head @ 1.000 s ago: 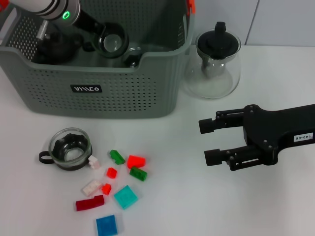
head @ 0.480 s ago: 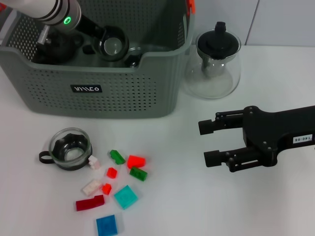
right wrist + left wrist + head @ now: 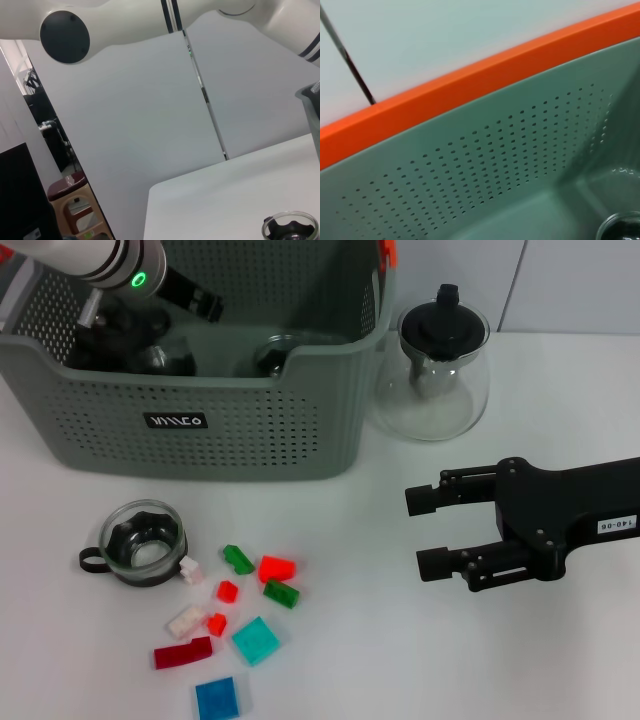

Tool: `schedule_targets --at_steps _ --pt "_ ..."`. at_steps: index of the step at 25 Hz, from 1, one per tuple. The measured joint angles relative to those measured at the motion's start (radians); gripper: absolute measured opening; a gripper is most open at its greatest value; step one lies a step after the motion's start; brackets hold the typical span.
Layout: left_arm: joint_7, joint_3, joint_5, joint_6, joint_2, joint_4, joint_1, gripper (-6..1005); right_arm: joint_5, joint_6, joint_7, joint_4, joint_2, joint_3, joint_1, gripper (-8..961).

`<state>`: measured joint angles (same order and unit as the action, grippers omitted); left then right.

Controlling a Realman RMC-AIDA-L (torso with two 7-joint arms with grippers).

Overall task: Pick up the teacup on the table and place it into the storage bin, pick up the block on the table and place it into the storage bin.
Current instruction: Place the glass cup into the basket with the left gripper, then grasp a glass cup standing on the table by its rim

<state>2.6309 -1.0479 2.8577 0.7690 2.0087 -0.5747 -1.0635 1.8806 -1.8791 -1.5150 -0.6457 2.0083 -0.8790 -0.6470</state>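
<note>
A glass teacup [image 3: 143,543] with a black base and handle stands on the white table at the front left; it also shows in the right wrist view [image 3: 290,230]. Several small coloured blocks [image 3: 255,640] lie just right of it. The grey-green perforated storage bin [image 3: 200,425] stands at the back left. My left arm [image 3: 125,265] reaches down into the bin, and its gripper is visible above the front wall. Glass cups [image 3: 272,352] rest inside the bin; the left wrist view shows the bin's inner wall [image 3: 495,165] and a cup rim [image 3: 620,227]. My right gripper [image 3: 421,531] is open and empty over the table at the right.
A glass teapot [image 3: 437,365] with a black lid stands right of the bin, behind my right gripper. The bin has an orange rim at the back [image 3: 470,85]. Bare table lies between the blocks and my right gripper.
My left arm has hardly moved inside the bin, its gripper opening, and the round cup seen at its end no longer shows there. My right arm has not moved.
</note>
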Motion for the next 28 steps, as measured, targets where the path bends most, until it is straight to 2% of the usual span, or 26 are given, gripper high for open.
schedule_targets --at_steps 3,6,11,14,17,19,20,21,24,28 --pt "0.001 0.001 0.000 0.002 0.000 -0.023 0.007 270 0.000 0.000 0.001 0.000 0.000 0.000 0.001 794" --pt "0.008 0.014 -0.005 0.029 0.005 -0.099 0.033 326 0.000 0.000 0.005 0.000 0.000 0.000 0.002 794" --pt "0.009 0.107 -0.033 0.163 0.043 -0.349 0.090 472 0.000 -0.005 0.007 0.000 -0.003 0.002 0.003 793" --pt "0.003 0.145 -0.124 0.248 0.054 -0.493 0.131 584 0.000 -0.008 0.009 0.000 -0.006 0.004 0.003 793" --pt "-0.010 0.171 -0.286 0.316 0.052 -0.610 0.188 704 0.000 -0.010 0.010 0.000 -0.010 0.005 0.005 793" --pt "-0.056 0.206 -0.469 0.373 0.045 -0.686 0.239 703 0.000 -0.012 0.012 0.000 -0.011 0.006 0.007 793" --pt "-0.056 0.206 -0.469 0.373 0.045 -0.686 0.239 703 0.000 -0.014 0.013 0.000 -0.012 0.007 0.007 793" --pt "-0.144 0.266 -0.696 0.446 0.036 -0.734 0.298 703 0.000 -0.018 0.014 0.000 -0.013 0.008 0.008 793" --pt "-0.256 0.337 -0.916 0.557 0.019 -0.746 0.355 701 -0.002 -0.028 0.019 0.000 -0.016 0.011 0.011 793" --pt "-0.405 0.416 -1.108 0.756 -0.002 -0.741 0.433 700 -0.006 -0.034 0.022 0.003 -0.023 0.032 0.018 793"
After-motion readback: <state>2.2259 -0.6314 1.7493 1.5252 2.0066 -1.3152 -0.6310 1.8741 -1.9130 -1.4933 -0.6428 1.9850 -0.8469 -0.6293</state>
